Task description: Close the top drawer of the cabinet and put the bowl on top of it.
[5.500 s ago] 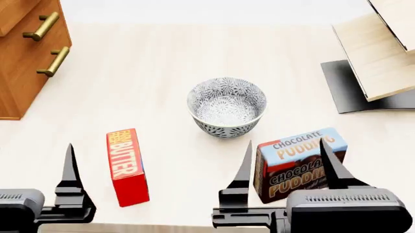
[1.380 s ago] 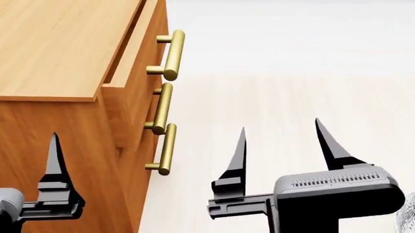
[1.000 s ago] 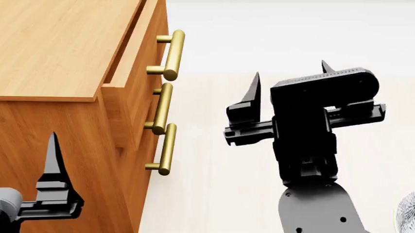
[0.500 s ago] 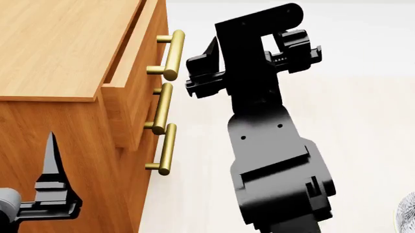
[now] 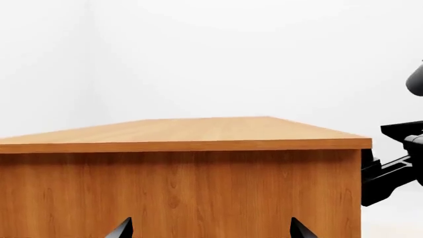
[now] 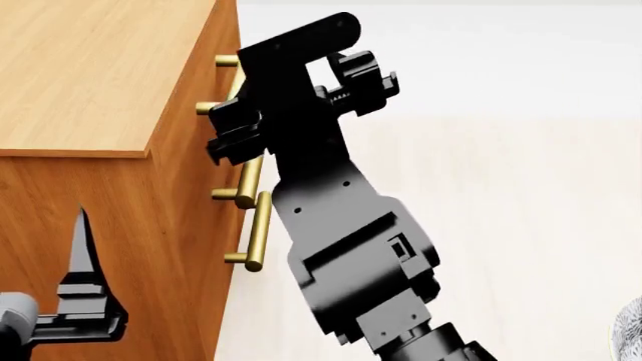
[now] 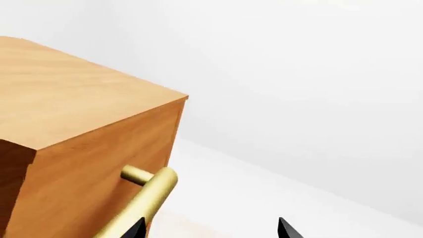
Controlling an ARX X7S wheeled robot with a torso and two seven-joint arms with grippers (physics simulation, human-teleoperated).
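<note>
Drawer (image 6: pixel 233 75) closing is finishing: right gripper (image 6: pixel 240 124), jaws apart, is pressing its handle (image 7: pixel 146 198). Next, fetching bowl (image 6: pixel 632 331) needs an empty, parted gripper.

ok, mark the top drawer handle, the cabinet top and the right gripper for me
top drawer handle (image 7: pixel 146 198): right wrist view, on the brass bar near its end.
cabinet top (image 6: pixel 90 71): head view, on the flat wood surface.
right gripper (image 6: pixel 233 129): head view, at the black fingers against the drawer front.
</note>
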